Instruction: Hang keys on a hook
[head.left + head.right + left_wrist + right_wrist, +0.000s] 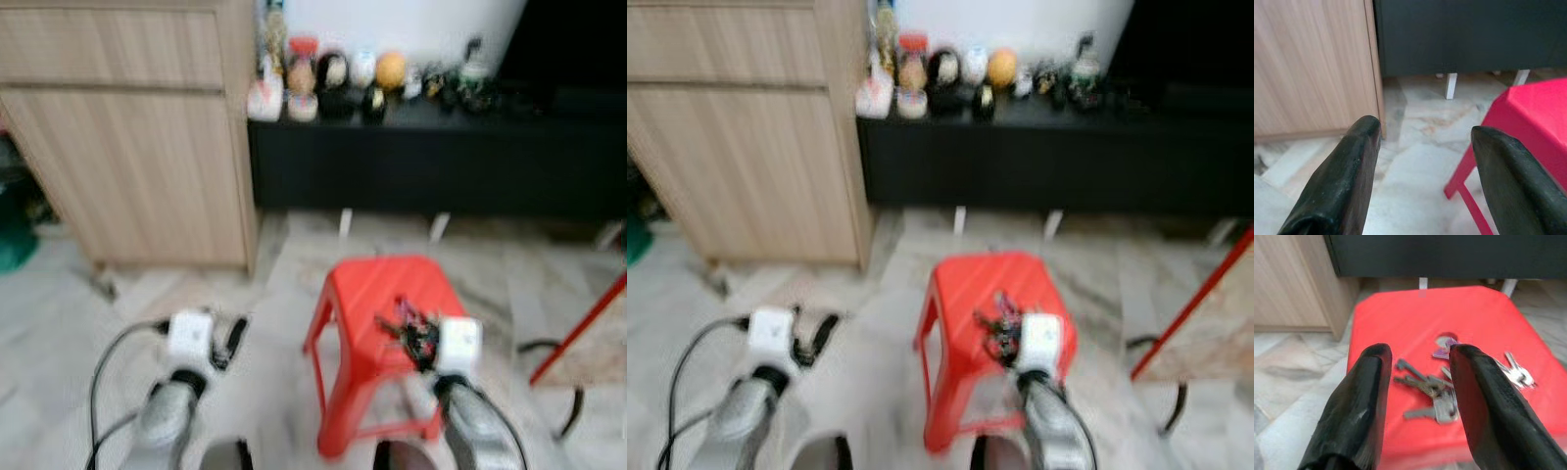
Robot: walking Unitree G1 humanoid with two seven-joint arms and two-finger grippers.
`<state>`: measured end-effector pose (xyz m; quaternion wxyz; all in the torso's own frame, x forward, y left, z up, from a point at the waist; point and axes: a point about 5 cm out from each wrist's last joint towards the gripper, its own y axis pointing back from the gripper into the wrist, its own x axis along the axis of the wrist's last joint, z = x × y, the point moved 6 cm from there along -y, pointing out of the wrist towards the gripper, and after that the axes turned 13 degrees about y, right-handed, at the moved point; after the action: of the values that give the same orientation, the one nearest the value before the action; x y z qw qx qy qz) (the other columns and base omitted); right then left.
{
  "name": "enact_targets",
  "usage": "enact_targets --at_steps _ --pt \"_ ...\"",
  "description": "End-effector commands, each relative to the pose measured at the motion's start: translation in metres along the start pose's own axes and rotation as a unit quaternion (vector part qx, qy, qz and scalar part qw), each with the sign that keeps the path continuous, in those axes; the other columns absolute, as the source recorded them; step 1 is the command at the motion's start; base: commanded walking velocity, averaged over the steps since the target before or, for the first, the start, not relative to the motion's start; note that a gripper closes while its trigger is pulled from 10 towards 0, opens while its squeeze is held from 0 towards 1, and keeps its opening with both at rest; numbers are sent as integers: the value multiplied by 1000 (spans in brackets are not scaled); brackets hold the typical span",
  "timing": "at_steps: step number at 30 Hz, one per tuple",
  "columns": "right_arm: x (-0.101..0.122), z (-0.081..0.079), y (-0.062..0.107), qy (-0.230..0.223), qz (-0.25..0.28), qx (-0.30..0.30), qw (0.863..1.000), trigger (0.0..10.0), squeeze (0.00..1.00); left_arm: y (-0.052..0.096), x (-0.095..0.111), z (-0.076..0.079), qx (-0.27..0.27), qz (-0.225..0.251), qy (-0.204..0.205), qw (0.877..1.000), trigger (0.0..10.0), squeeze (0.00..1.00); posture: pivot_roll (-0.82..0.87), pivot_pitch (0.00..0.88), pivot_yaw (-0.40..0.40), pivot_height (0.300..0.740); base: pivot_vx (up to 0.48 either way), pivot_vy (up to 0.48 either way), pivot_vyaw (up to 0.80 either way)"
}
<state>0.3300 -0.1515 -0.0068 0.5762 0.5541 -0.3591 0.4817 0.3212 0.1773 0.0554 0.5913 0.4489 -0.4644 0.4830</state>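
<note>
A bunch of metal keys [1432,387] lies on top of a red plastic stool [377,294]. My right gripper [1418,362] hovers open just above the keys, one black finger on each side of the bunch, nothing held. In the eye views the keys [411,328] show as a dark cluster right before the right wrist. My left gripper [1422,142] is open over the marble floor to the left of the stool, holding nothing. I can make out no hook.
A light wooden cabinet [127,127] stands at the left. A low black console [431,162] with several small ornaments [338,78] runs behind the stool. A red metal frame [583,328] leans at the right. Cables [108,372] trail by the left arm.
</note>
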Motion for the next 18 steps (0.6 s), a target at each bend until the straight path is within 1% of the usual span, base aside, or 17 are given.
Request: enact_targets --at_steps 1,8,13,14,16,17,18 --pt "-4 16 2 4 -7 -18 1000 10000 0 -3 -2 11 -13 -4 6 1000 10000 0 49 0 -54 581 371 0 0" --pt "-3 16 1 4 -7 -20 1000 10000 0 -2 -2 11 -13 -4 7 1000 10000 0 51 0 -55 581 327 0 0" --pt "-5 18 2 3 -9 -25 1000 10000 0 -1 -5 10 -12 -8 6 1000 10000 0 49 0 -54 581 0 0 0" --pt "-5 18 2 2 -10 -26 1000 10000 1000 -1 -5 10 -12 -8 6 1000 10000 0 49 0 -54 581 0 0 0" --pt "-9 22 2 1 -18 -33 999 10000 1000 -1 -6 11 -15 -12 7 1000 10000 0 49 0 -53 581 0 0 0" --pt "-13 27 1 6 -32 -38 999 10000 1000 -1 -7 12 -16 -13 8 1000 10000 0 49 0 -53 581 0 0 0" --pt "-13 27 1 6 -32 -38 999 10000 1000 -1 -7 12 -16 -13 8 1000 10000 0 49 0 -53 581 0 0 0"
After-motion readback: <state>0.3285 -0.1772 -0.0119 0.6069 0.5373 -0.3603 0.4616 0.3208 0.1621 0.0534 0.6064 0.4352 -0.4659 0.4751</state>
